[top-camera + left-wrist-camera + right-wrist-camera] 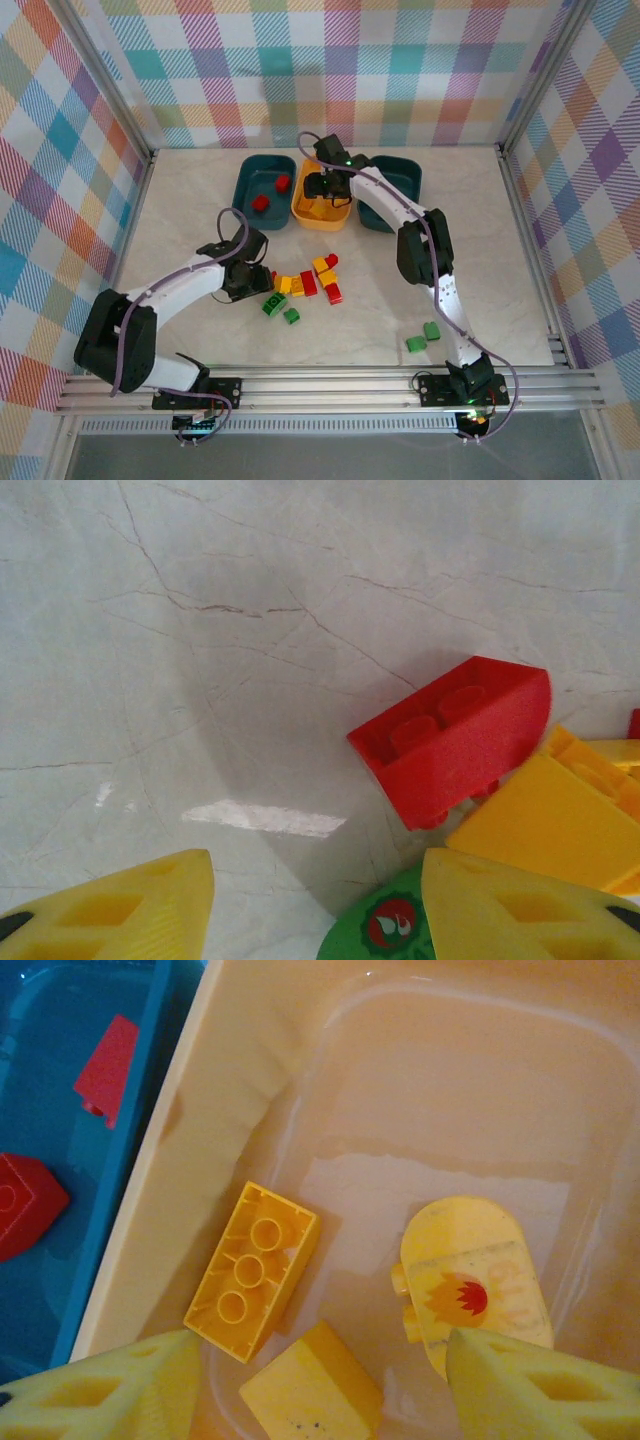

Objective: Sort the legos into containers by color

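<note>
I see the left gripper low over the pale marble table, jaws apart and empty, near a red studded brick. The right gripper is spread wide, holding nothing, above the orange-yellow plastic tub, which contains three yellow bricks. Two red bricks lie in the dark teal plastic tub beside it.

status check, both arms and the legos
Left gripper open, low at the loose legos. Right gripper open over orange tub, yellow legos inside. No obstruction.
</note>
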`<action>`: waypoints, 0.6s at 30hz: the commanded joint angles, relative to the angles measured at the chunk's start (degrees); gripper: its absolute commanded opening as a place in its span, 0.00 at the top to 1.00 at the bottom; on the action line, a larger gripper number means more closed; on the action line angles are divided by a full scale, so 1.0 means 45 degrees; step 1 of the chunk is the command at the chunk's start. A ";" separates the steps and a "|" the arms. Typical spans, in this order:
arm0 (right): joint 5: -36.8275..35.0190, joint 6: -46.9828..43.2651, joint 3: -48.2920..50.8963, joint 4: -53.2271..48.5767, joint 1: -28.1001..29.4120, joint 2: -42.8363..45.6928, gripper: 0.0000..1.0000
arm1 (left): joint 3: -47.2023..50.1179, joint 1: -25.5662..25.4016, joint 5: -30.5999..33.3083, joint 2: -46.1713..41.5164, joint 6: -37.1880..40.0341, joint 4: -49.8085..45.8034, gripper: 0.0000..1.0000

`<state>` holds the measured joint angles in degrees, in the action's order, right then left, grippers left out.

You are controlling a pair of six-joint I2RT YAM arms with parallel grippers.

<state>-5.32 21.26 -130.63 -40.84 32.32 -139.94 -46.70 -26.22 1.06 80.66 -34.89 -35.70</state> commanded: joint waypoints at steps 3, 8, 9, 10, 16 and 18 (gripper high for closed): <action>0.0192 -0.0153 0.1345 0.0259 -0.0053 0.1823 0.31 | -0.0567 -0.0218 0.0522 0.0638 0.0681 0.0085 0.45; 0.0122 0.0157 0.4858 0.1929 -0.0052 0.4453 0.28 | -0.0769 -0.0423 0.0769 0.1425 0.0947 0.0416 0.46; 0.0037 0.0179 0.5557 0.2197 -0.0052 0.4985 0.28 | -0.0850 -0.0507 0.0694 0.1557 0.1009 0.0511 0.46; -0.0027 0.0207 0.6083 0.2341 -0.0052 0.5389 0.28 | -0.0898 -0.0600 0.0612 0.1601 0.1079 0.0629 0.46; -0.0078 0.0546 0.9457 0.3005 -0.0052 0.7835 0.26 | -0.1512 -0.1160 0.0514 0.2264 0.1367 0.0824 0.45; -0.0140 0.0626 1.0444 0.3105 -0.0052 0.8494 0.25 | -0.1613 -0.1261 0.0451 0.2410 0.1363 0.0881 0.44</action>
<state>-5.56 22.68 -88.49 -28.95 32.32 -104.42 -52.31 -31.11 3.07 90.45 -30.11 -32.42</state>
